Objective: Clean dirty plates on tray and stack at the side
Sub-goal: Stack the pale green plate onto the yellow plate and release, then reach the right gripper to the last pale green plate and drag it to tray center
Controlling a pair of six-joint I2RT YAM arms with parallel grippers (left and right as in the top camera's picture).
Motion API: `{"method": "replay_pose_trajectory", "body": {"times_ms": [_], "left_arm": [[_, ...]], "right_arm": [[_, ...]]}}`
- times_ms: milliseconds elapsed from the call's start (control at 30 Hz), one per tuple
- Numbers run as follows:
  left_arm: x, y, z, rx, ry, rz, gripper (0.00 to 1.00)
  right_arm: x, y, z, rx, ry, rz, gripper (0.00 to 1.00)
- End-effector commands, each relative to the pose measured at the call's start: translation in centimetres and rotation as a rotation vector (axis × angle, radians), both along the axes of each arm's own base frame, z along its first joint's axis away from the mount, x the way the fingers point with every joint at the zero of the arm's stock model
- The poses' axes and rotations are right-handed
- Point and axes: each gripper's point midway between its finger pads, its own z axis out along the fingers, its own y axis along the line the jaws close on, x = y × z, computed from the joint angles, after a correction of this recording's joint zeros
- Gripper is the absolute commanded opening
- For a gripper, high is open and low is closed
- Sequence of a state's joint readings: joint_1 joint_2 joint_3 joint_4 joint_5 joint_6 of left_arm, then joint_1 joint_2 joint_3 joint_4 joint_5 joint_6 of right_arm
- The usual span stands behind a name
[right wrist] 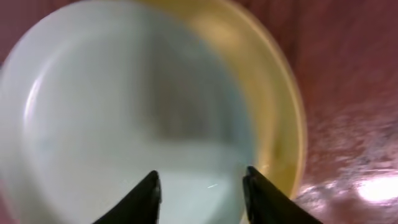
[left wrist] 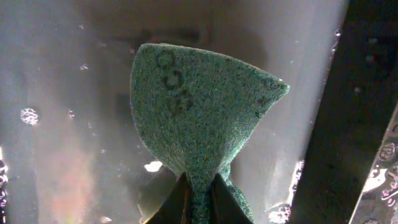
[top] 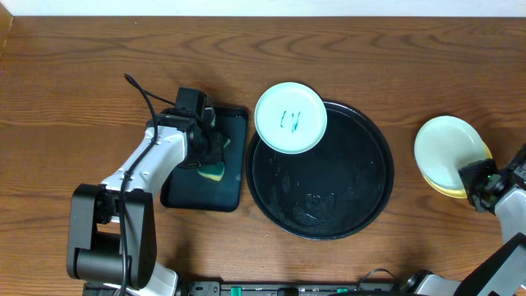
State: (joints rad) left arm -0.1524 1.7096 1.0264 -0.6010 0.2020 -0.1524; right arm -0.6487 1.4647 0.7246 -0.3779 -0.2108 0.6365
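A mint-blue plate (top: pixel 290 117) with blue-green scribbles rests on the upper left rim of the large round black tray (top: pixel 362 210). A clean mint-blue plate (top: pixel 444 148) lies stacked on a pale yellow plate (top: pixel 448 192) on the wood tabletop at the right; both show in the right wrist view, the mint one (right wrist: pixel 118 106) and the yellow one (right wrist: pixel 273 106). My right gripper (top: pixel 478 187) (right wrist: pixel 200 190) is open over the stack's near edge. My left gripper (top: pixel 212 156) (left wrist: pixel 200 193) is shut on a green-and-yellow sponge (top: pixel 215 171) (left wrist: pixel 199 106) over the rectangular tray.
A smaller rectangular black tray (top: pixel 234 160) lies left of the round tray, wet in the left wrist view (left wrist: pixel 56 124). Water drops sit on the round tray's floor. Bare wood tabletop (top: pixel 370 57) surrounds everything.
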Motion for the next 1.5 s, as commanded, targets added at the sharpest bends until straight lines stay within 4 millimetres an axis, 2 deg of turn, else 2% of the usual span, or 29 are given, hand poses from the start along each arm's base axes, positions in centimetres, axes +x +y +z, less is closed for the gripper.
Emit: {"method": "replay_pose_trajectory", "body": {"times_ms": [0, 167, 467, 567, 767, 900, 1067, 1267, 1367, 1467], "left_arm": [[-0.3, 0.4, -0.4, 0.019, 0.008, -0.009, 0.09], [-0.3, 0.4, -0.4, 0.019, 0.008, -0.009, 0.09], [-0.3, 0.4, -0.4, 0.020, 0.009, -0.009, 0.09], [-0.3, 0.4, -0.4, 0.020, 0.009, -0.009, 0.09], [-0.3, 0.4, -0.4, 0.020, 0.009, -0.009, 0.09], [-0.3, 0.4, -0.4, 0.020, 0.009, -0.009, 0.09], [-0.3, 0.4, -0.4, 0.020, 0.009, -0.009, 0.08], [-0.3, 0.4, -0.4, 0.020, 0.009, -0.009, 0.09], [-0.3, 0.4, -0.4, 0.020, 0.009, -0.009, 0.09], [-0.3, 0.4, -0.4, 0.020, 0.009, -0.009, 0.09]], "right_arm": [[2.7, 3.0, 1.9, 0.117, -0.160, 0.165, 0.45], [6.0, 8.8, 4.8, 0.146, -0.366, 0.515, 0.49], [8.0, 18.4, 5.9, 0.046, -0.390, 0.932, 0.55], [8.6, 20.1, 6.8, -0.037, -0.334, 1.018, 0.58], [9.7, 21.8, 10.1, -0.265, -0.196, 1.163, 0.63], [10.9, 23.8, 11.0, -0.332, -0.211, 1.222, 0.63], [12.2, 26.9, 9.4, -0.319, -0.240, 1.269, 0.64], [13.9, 30.4, 5.3, -0.289, -0.236, 1.321, 0.62], [14.6, 31.5, 3.7, -0.287, -0.240, 1.334, 0.57], [15.6, 31.8, 1.8, -0.252, -0.229, 1.263, 0.57]]}}
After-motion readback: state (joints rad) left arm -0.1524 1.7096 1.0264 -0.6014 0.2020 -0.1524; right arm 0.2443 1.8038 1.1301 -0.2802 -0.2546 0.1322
